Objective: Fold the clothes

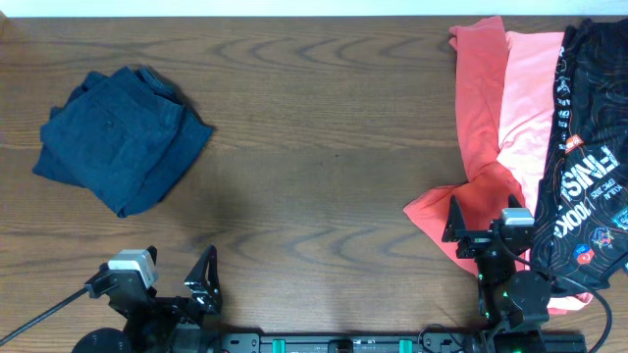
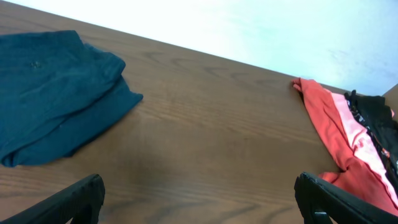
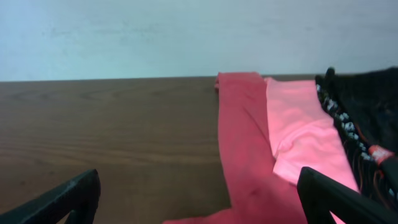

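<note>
Navy piece (image 1: 123, 137) sits folded far-left (looks done), coral-pink shirts (image 1: 496, 127) + black printed shirt (image 1: 589, 157) lie unfolded at right awaiting turn, L gripper (image 1: 179, 273) & R gripper (image 1: 484, 224) both spread wide, empty, R nearest the coral hem.

Surface (image 1: 324, 147): dark brown wood, or a wood-look top, with clear grain lines; smooth, with a faint sheen.
Navy garment (image 1: 123, 137), near the left edge: thick woven cloth, matt, softly creased, with its seams showing.
Coral shirt (image 1: 483, 108), toward the far right corner: thin, smooth cloth, matt, lying in soft folds.
Pale pink shirt (image 1: 530, 108): similar thin, smooth cloth, also matt.
Black printed shirt (image 1: 589, 147), at the right edge: smooth dark cloth with white and coloured print lying flat on it.
Left end effector (image 2: 200, 202): matt black fingers that look like plastic.
Right end effector (image 3: 199, 199): the same matt black finish.
Wall (image 2: 280, 31): pale, matt, even.
</note>
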Robot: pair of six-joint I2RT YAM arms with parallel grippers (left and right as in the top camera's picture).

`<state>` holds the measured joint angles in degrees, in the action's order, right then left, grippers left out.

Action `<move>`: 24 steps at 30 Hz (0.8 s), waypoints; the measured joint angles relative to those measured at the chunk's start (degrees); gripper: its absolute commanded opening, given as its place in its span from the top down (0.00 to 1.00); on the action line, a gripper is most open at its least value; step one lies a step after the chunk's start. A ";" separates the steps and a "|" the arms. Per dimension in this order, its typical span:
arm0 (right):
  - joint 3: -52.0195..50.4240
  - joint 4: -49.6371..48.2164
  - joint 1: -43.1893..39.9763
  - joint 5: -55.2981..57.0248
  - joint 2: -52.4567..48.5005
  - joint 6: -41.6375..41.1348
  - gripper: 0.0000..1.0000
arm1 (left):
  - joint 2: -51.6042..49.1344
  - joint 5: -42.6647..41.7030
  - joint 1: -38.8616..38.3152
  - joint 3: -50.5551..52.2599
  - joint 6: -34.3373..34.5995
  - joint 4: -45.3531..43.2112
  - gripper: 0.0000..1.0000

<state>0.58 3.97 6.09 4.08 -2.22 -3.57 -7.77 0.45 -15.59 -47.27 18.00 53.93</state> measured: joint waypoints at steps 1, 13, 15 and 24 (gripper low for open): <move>0.00 0.00 0.00 -0.09 0.00 0.22 0.01 | 0.00 -0.02 0.00 0.00 0.00 0.02 0.02; 0.00 0.00 0.00 -0.63 0.00 1.29 0.01 | 0.00 -0.02 0.00 0.00 0.00 0.02 0.02; 0.00 0.02 0.00 -0.66 0.00 1.29 0.01 | 0.00 -0.02 0.00 0.00 0.00 0.00 0.02; 0.00 0.02 0.00 -0.63 0.00 1.29 0.01 | 0.00 -0.02 0.00 0.00 0.00 0.02 0.02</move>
<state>0.58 3.99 6.09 3.44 -2.22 -2.28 -7.77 0.43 -15.59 -47.27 18.00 53.95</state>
